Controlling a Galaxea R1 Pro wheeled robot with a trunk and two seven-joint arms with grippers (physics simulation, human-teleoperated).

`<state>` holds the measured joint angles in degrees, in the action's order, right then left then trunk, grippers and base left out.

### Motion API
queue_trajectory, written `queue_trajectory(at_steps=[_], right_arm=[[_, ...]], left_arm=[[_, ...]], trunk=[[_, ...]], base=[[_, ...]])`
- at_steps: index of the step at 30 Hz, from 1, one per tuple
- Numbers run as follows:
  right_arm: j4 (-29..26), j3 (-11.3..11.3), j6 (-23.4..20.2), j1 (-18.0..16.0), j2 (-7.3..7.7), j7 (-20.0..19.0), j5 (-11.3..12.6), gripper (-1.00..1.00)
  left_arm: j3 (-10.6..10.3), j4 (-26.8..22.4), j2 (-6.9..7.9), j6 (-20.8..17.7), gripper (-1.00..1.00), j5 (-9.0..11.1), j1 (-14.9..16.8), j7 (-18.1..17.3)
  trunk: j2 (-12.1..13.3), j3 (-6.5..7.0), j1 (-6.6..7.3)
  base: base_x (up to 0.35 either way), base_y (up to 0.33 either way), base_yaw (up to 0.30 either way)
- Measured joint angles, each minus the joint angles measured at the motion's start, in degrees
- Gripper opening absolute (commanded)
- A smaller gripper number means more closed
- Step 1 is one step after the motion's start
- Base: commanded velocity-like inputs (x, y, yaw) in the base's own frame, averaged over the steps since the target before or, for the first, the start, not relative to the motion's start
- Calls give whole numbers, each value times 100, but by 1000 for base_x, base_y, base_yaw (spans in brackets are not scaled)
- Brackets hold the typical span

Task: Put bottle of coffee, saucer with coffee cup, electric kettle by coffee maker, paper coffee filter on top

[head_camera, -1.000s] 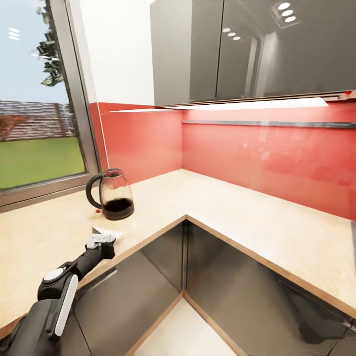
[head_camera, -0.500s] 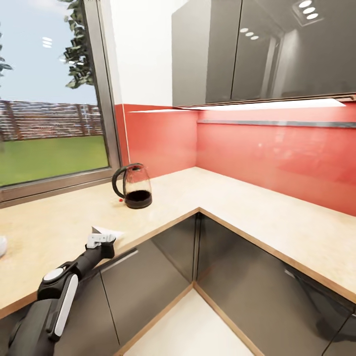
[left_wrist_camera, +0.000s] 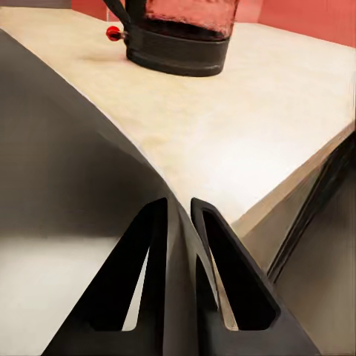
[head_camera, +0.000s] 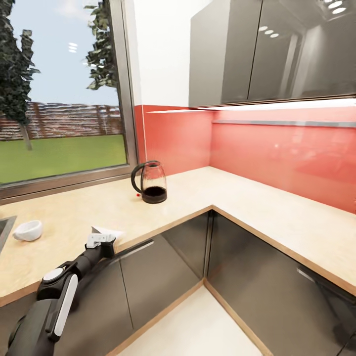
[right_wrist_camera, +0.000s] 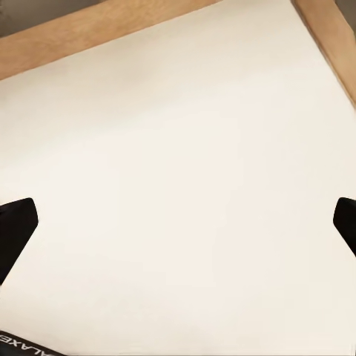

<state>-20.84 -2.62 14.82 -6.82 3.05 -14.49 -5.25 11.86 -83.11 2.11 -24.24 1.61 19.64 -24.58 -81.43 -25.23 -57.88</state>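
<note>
The electric kettle (head_camera: 149, 182), dark glass with a black base and handle, stands on the light wood kitchen countertop (head_camera: 237, 195) near the window corner. The left wrist view shows the kettle (left_wrist_camera: 182, 33) close ahead. My left gripper (head_camera: 101, 240) hangs over the counter's front edge, shut on the white paper coffee filter (head_camera: 110, 231). In the left wrist view the filter (left_wrist_camera: 89, 193) is a thin sheet pinched between the two dark fingers (left_wrist_camera: 148, 245). A white coffee cup (head_camera: 28, 230) sits on the counter at the far left. My right gripper (right_wrist_camera: 178, 222) is open above pale floor.
The counter turns an L-shaped corner over glossy grey cabinet fronts (head_camera: 163, 267). A sink corner (head_camera: 4, 225) shows beside the cup. A thin grey shelf (head_camera: 282, 123) runs along the red wall under the grey upper cabinets (head_camera: 257, 49). A small red object (head_camera: 136, 196) lies by the kettle.
The camera has panned left, so the kettle and corner sit further right in the picture. The cup and sink corner have come into view. My left arm keeps the filter as before.
</note>
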Motion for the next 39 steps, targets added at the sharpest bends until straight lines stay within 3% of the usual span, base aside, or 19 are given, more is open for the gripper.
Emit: queue_trajectory(at_steps=[10, 39], right_arm=[[7, -5, -4, 0, -1, -1, 0, 100], [9, -6, -12, 0, -8, -1, 0, 100]], left_arm=[[38, -96, 2, 1, -100, 2, 0, -1], [100, -402, 10, 8, -100, 17, 0, -13]], trunk=[[-1, 0, 3], [-1, 0, 3]], base=[[-209, 0, 61], [-3, 0, 266]])
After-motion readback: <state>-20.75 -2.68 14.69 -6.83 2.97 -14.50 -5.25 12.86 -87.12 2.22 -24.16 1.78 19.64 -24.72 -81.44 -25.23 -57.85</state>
